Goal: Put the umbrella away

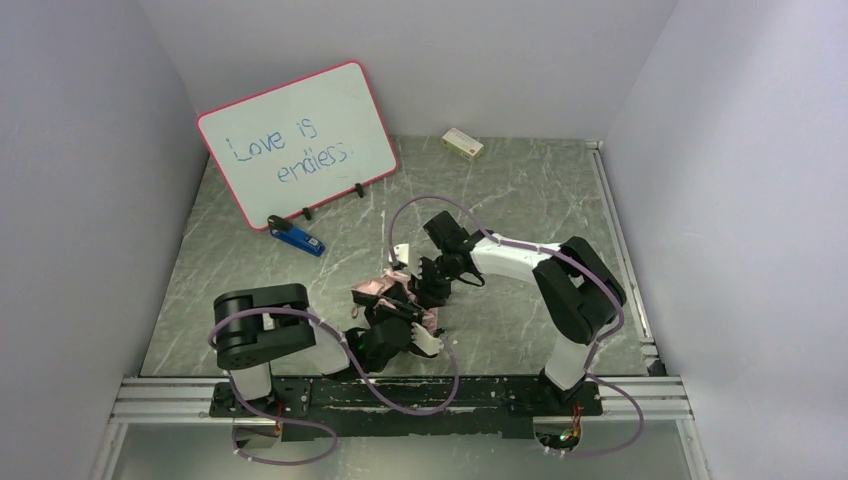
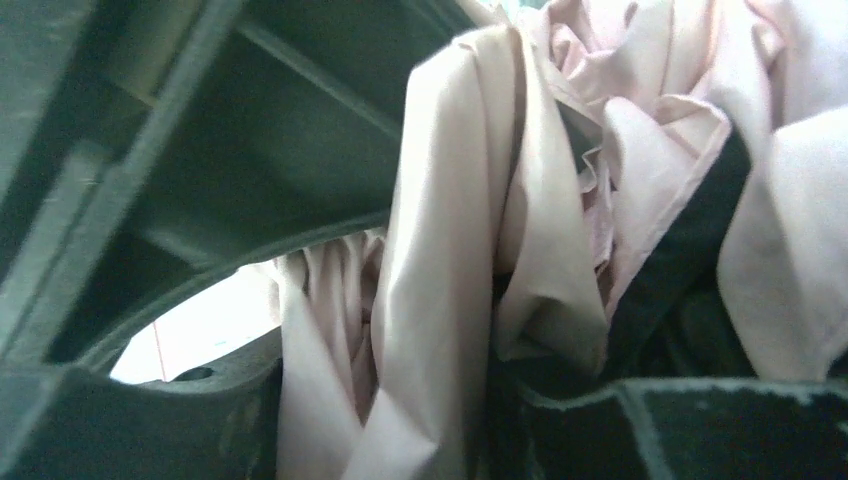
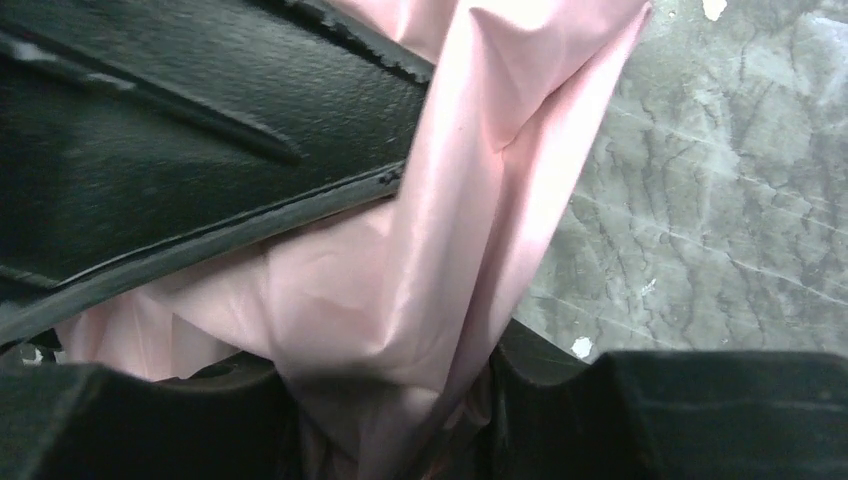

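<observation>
The umbrella [image 1: 378, 292] lies crumpled at mid-table between both arms, pale pink cloth with black parts. My left gripper [image 1: 398, 322] reaches in from the left and is opening at the canopy. In the left wrist view, pink folds [image 2: 450, 250] fill the gap between my left gripper's [image 2: 420, 410] fingers. My right gripper [image 1: 427, 292] comes down from the right onto the same bundle. The right wrist view shows a pink fold [image 3: 430, 250] pinched in my right gripper [image 3: 400, 420], with a black part of the other arm at upper left.
A pink-framed whiteboard [image 1: 297, 140] leans against the back left wall, with a blue stapler [image 1: 297, 238] in front of it. A small cream box [image 1: 462, 144] lies at the back. Purple cables loop around both arms. Metal rails run along the near and right edges.
</observation>
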Available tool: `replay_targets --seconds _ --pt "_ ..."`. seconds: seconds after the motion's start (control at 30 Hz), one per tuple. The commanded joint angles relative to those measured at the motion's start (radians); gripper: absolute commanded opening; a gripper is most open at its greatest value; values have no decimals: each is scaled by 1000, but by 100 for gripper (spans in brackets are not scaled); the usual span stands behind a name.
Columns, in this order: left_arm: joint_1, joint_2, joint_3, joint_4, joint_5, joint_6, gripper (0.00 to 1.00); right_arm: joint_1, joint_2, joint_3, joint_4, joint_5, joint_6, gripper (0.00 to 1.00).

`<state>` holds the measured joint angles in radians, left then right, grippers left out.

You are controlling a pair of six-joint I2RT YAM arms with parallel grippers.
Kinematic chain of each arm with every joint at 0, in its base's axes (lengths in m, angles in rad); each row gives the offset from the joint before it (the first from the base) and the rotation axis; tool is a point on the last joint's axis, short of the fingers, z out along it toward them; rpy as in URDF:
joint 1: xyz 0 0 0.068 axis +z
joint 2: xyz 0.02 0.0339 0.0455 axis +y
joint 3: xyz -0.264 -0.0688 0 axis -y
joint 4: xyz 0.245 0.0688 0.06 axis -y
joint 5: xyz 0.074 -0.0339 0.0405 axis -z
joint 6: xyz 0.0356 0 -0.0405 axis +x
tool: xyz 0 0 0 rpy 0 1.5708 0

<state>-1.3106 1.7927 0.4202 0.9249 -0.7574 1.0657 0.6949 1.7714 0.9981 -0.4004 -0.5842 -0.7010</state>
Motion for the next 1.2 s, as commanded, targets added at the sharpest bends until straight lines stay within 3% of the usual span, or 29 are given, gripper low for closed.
replay_targets --seconds 0.0,0.13,0.17,0.3,0.53,0.67,0.83,0.97,1.07,1.13,1.17 --pt "-39 -59 3 -95 34 -43 57 6 35 -43 45 67 26 22" --pt "-58 -134 13 -196 15 -95 95 5 25 -46 63 107 40 17" --pt "-64 -161 16 -233 10 -116 97 5 22 -48 66 117 41 16" --pt "-86 -316 33 -441 11 -243 97 1 8 -62 87 145 49 15" --pt "-102 -708 66 -851 107 -572 97 -2 -12 -90 137 174 58 11" --pt "-102 -928 83 -1030 154 -675 97 -2 -20 -101 152 187 56 11" --pt "-101 -1067 135 -1041 91 -794 97 -1 -57 -142 194 227 55 10" --pt "-92 -1078 203 -1065 14 -860 98 6 -92 -192 221 295 32 11" --pt "-10 -1031 286 -1147 43 -943 98 26 -125 -242 258 377 1 13" --pt "142 -998 321 -1180 176 -996 98 43 -144 -275 282 429 -20 14" --pt "268 -984 327 -1184 263 -1016 98 53 -154 -291 299 450 -30 14"
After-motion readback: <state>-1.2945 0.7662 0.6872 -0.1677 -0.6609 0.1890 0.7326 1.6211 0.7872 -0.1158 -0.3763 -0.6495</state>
